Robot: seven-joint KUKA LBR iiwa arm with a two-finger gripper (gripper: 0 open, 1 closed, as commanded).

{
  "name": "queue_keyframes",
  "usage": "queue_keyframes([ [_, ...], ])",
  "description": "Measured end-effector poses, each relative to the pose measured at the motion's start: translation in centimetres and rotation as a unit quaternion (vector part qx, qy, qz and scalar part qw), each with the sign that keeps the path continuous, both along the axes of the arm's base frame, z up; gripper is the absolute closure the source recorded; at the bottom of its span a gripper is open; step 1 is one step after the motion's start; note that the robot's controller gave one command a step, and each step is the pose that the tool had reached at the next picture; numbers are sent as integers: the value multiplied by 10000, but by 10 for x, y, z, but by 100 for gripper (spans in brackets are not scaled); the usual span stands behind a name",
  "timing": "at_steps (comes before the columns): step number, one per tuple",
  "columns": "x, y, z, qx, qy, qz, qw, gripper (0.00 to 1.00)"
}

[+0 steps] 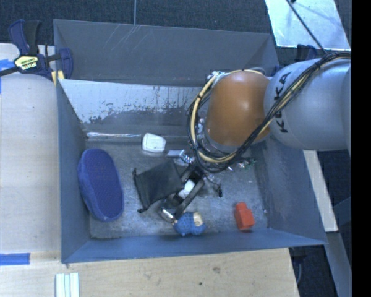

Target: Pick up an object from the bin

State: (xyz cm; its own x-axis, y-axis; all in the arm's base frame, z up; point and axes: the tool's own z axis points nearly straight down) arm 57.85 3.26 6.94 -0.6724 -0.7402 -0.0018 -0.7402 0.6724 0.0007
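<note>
My gripper [184, 193] reaches down into the middle of the bin from under the arm's orange cover. Its lower end sits on the right edge of a crumpled black cloth pouch [156, 183]. Just in front of it, by the near wall, lies a small blue and yellowish toy [188, 223]. A small red block [243, 216] rests to the right of that toy, apart from the gripper. Whether anything is between the jaws is hidden by the gripper's own body.
A large blue oval pad [100, 183] lies along the left wall. A small white rounded thing [153, 143] sits near the back wall. The arm and its cables cover the back right of the bin floor.
</note>
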Motion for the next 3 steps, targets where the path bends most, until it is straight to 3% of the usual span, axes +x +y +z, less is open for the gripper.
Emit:
queue_keyframes([
  [1, 0, -3, 2, -30, 27, -16, 10000, 100],
  [3, 0, -4, 2, -29, 28, -22, 10000, 100],
])
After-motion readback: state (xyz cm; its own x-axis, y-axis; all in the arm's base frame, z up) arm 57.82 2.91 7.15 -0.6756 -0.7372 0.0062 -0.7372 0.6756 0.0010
